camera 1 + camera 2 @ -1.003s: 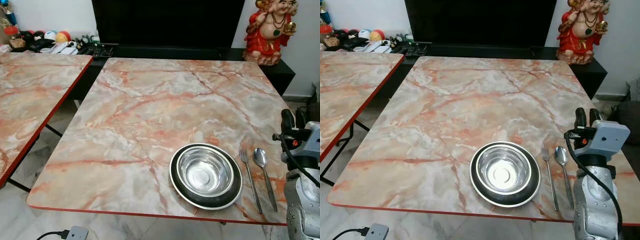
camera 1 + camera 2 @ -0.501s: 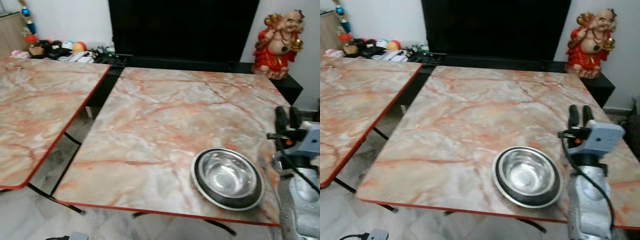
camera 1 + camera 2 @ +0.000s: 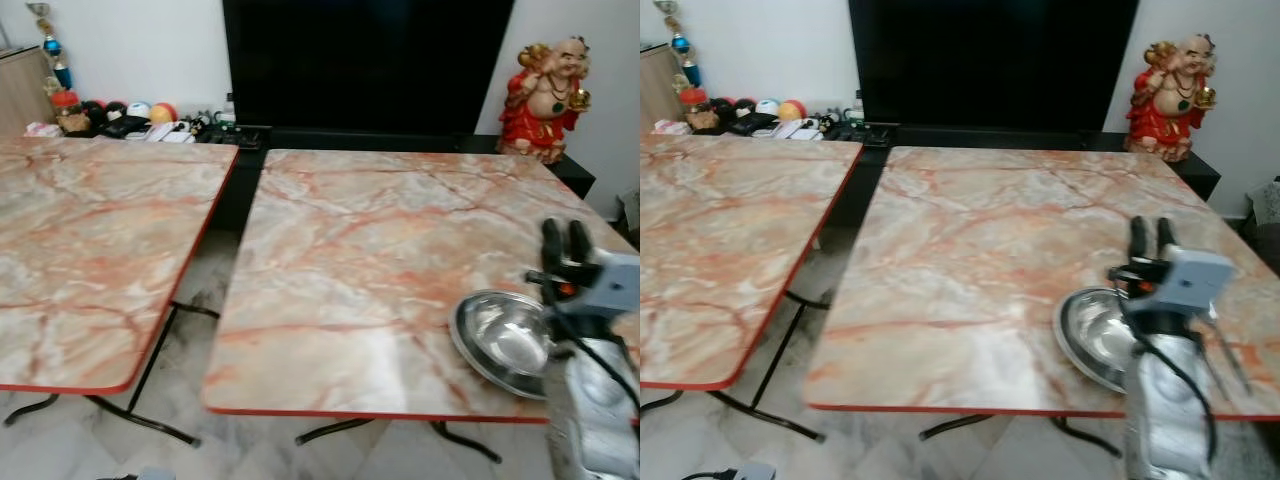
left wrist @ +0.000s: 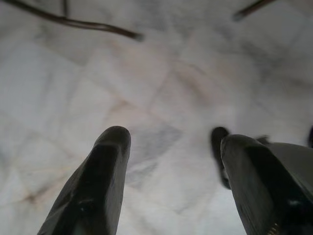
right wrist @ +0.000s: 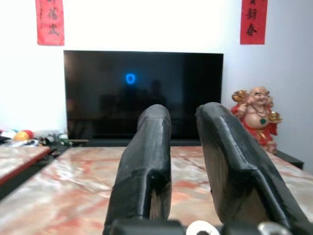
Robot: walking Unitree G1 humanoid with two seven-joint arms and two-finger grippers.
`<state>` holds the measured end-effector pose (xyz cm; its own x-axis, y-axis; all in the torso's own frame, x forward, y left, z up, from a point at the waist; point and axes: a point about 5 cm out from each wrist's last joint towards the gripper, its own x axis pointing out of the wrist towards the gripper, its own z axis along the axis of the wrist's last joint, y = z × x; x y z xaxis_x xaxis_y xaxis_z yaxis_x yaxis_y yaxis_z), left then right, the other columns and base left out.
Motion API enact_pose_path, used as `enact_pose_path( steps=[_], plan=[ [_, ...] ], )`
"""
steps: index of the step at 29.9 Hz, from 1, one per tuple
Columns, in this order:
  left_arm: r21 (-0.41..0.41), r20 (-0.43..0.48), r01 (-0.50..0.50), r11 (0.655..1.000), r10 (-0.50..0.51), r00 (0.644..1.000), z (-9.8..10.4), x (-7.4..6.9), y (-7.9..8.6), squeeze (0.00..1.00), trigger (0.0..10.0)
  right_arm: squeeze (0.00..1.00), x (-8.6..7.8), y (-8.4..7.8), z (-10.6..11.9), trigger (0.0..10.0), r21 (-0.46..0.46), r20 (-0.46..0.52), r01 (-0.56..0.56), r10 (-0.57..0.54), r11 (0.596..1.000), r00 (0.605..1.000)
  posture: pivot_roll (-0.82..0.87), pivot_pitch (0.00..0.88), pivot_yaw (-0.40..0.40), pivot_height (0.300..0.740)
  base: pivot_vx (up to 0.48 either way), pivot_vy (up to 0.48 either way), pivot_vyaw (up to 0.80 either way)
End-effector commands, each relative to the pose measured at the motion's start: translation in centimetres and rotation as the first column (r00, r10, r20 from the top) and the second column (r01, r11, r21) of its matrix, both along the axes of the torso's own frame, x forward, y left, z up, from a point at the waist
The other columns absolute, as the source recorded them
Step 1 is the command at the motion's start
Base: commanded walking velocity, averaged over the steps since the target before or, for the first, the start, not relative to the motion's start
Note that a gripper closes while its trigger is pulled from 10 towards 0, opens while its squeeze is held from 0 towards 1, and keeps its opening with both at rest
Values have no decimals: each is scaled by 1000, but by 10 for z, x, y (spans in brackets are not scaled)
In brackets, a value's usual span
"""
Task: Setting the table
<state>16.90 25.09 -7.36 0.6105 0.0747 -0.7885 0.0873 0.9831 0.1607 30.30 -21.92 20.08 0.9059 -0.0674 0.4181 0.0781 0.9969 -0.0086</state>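
Two long black fingers of the right gripper point(image 3: 1149, 232) stand upright above the near right part of the table, with a narrow gap between them and nothing held; the right wrist view shows the same pair point(image 5: 146, 161) slightly parted and empty, pointing toward the black television screen point(image 5: 143, 93) and the red and gold laughing Buddha figurine point(image 5: 257, 117) on the low black cabinet point(image 3: 580, 170). Just beside that gripper, partly hidden behind its silver arm, a shiny steel bowl point(image 3: 500, 340) sits inside a dark-rimmed round plate point(image 3: 1080, 335) near the front edge of the pink-veined marble-patterned table with a red edge point(image 3: 380, 250). To the right of the arm a piece of cutlery point(image 3: 1225, 355) lies on the tabletop, too blurred to name. A second table of the same pattern point(image 3: 90, 250) stands to the left across a gap. The left gripper point(image 4: 171, 181) hangs over the pale marble floor tiles point(image 4: 161, 83), fingers spread apart and empty.
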Motion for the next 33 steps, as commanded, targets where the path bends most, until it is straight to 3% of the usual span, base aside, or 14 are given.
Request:
enact_pose_path(
  steps=[1, 21, 33],
  plan=[
    [-14, -9, 10, 1000, -10, 1000, -2, -1, -5, 0, 10000, 0, -1, -7, 0, 10000, 4, 4, 24, -24, 1000, 1000, -35, 0, 13, 740, 0, 480, 0],
    [-19, 0, 26, 999, -26, 1000, -2, 1, -10, 0, 10000, 0, 3, 6, -6, 10000, 28, -9, -2, 2, 1000, 1000, -24, 0, 18, 740, 0, 480, 0],
    [-24, 33, 36, 999, -35, 999, 3, 12, -11, 0, 10000, 0, 5, 12, -8, 10000, 51, -22, -14, 16, 999, 1000, -24, 0, 24, 740, 0, 480, 0]
  ],
)
